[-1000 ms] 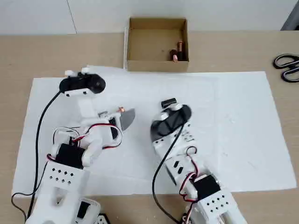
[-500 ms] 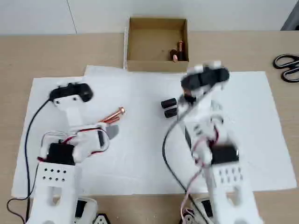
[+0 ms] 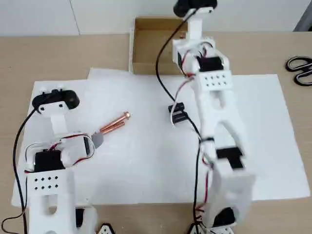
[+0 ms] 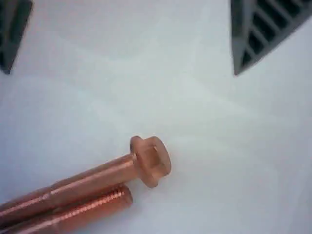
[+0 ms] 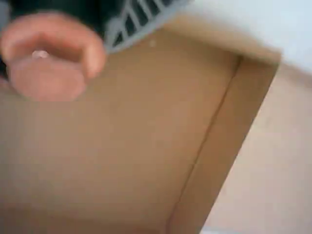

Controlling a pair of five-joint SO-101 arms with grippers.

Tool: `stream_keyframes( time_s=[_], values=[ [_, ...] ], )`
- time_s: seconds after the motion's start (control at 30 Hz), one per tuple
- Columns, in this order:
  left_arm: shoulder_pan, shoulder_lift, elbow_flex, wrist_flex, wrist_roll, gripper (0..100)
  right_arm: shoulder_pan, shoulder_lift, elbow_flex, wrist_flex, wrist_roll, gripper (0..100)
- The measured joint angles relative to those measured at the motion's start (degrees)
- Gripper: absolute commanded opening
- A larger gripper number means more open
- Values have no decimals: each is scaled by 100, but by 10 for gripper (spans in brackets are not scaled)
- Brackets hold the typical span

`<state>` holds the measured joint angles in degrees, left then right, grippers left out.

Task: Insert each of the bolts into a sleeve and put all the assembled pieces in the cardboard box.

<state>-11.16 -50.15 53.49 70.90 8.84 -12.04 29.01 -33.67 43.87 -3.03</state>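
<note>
We have the right arm stretched to the top middle of the high view, over the cardboard box (image 3: 146, 46). The right gripper (image 5: 63, 17) is pinched on an assembled piece (image 5: 46, 56), whose copper end faces the wrist camera with something dark behind it (we take it for a bolt already in its sleeve). Beneath it lies the box's brown floor, with one wall and a corner near.

As we read it, the step in hand is the drop. To do it well, we should let go only while the piece hangs over bare floor, well inside the walls. It should also be low enough that it does not bounce out. Then we spread the jaws fully and lift straight up, so no finger drags the piece over the rim.

At the left of the high view the left gripper (image 4: 134, 44) stands spread, touching nothing. It is just beside two bolts (image 3: 114, 123) lying side by side on the white sheet (image 3: 253, 136). Two black sleeves (image 3: 178, 113) lie at the centre, close under the right arm, so we should pull back without sweeping them.
</note>
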Motion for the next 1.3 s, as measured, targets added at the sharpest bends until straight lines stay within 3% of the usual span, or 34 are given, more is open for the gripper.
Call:
stream_keyframes(
  time_s=[0.27,0.43,0.67,0.93,1.3],
  values=[
    [0,0,0,0,0,273,-114,2497,-3411,9,0,4],
    [0,0,0,0,0,273,-202,3587,-4510,9,0,6],
    [0,0,0,0,0,273,-264,4220,-4844,9,0,24],
    [0,0,0,0,0,273,-264,4281,-4853,9,0,305],
    [0,0,0,0,0,273,-264,4316,-4923,53,88,313]
  ],
)
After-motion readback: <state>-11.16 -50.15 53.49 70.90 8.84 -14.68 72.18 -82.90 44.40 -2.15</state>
